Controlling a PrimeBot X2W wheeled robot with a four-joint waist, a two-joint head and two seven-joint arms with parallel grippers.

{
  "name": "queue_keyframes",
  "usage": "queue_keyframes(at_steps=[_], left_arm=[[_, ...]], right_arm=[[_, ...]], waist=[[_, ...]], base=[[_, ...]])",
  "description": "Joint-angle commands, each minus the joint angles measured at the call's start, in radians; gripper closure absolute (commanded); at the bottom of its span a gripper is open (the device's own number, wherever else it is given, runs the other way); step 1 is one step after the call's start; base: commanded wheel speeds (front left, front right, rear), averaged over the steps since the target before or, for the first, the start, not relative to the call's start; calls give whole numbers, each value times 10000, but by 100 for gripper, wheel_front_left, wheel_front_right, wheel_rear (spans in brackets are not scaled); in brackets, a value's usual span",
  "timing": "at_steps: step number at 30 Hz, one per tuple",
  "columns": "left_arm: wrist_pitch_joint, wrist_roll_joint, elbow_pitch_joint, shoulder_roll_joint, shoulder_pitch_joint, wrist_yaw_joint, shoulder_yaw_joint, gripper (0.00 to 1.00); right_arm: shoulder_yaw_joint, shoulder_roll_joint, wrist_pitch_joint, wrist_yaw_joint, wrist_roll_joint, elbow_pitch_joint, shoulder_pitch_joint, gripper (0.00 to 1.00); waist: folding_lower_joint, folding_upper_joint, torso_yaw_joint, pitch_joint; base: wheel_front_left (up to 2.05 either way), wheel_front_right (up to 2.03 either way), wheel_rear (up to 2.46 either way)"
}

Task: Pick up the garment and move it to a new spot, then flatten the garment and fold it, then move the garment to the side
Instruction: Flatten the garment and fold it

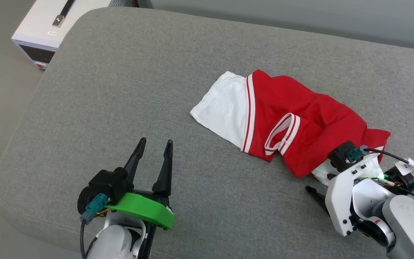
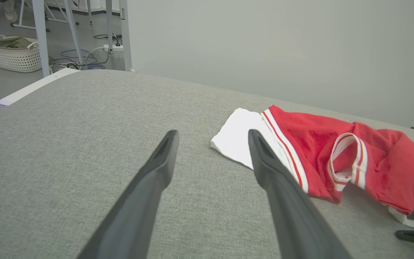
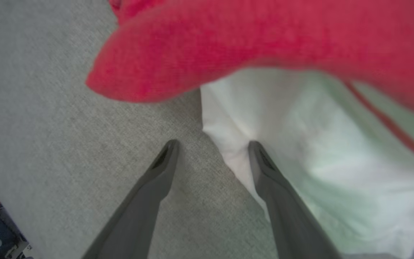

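The garment (image 1: 300, 118) lies crumpled right of centre on the grey cushion (image 1: 120, 90). It is red with striped trim; one white sleeve (image 1: 225, 106) is spread to the left, and another white part (image 3: 300, 151) sits at its near right end. My right gripper (image 1: 318, 182) is open at that near right end. In the right wrist view the gripper (image 3: 212, 144) straddles the white cloth's edge, with one finger over the cloth and nothing gripped. My left gripper (image 1: 156, 142) stands open and empty over bare cushion, left of the garment (image 2: 336, 154). In its own view the left gripper (image 2: 213, 133) points toward the white sleeve.
A white box-shaped device (image 1: 38, 32) with a black handle on top stands off the cushion's far left corner. On the floor beyond are a laundry basket (image 2: 13, 54), metal frame legs (image 2: 40, 36) and cables. A pale wall backs the cushion.
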Motion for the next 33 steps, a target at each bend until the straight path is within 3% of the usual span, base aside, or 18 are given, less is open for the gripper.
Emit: queue_keyframes(at_steps=[1, 2, 3, 4, 17, 26, 33], left_arm=[[-57, 34, 11, -63, -115, -58, 26, 0], [-57, 37, 19, -65, -105, -58, 39, 0], [-57, 42, 30, -68, -91, -58, 67, 0], [-57, 48, 43, -69, -80, -58, 100, 0], [-57, 274, 230, -11, 327, -59, 315, 0], [-57, 294, 245, 58, 618, -59, 337, 0], [-57, 246, 322, 77, 613, -59, 283, 0]], right_arm=[[173, -2, 145, -7, 153, 234, 81, 0], [230, -27, 180, -7, 203, 262, 102, 19], [311, -66, 174, -7, 246, 276, 112, 77], [367, -87, 105, -7, 267, 272, 103, 100], [483, -995, -1274, -7, 728, -243, 761, 100], [-868, -2058, -895, -7, 835, -792, 2166, 100], [-2296, -2737, -882, -7, 49, -216, 3033, 100]], waist=[[0, 0, 95, 86], [0, 0, 86, 77], [0, 0, 61, 57], [0, 0, 26, 28], [0, 0, -1051, -1174], [0, 0, -1460, -1602], [0, 0, -1581, -1453]], base=[[0, 0, 0], [0, 0, 0], [0, 0, 0], [0, 0, 0], [0, 0, 0], [0, 0, 0], [0, 0, 0]])
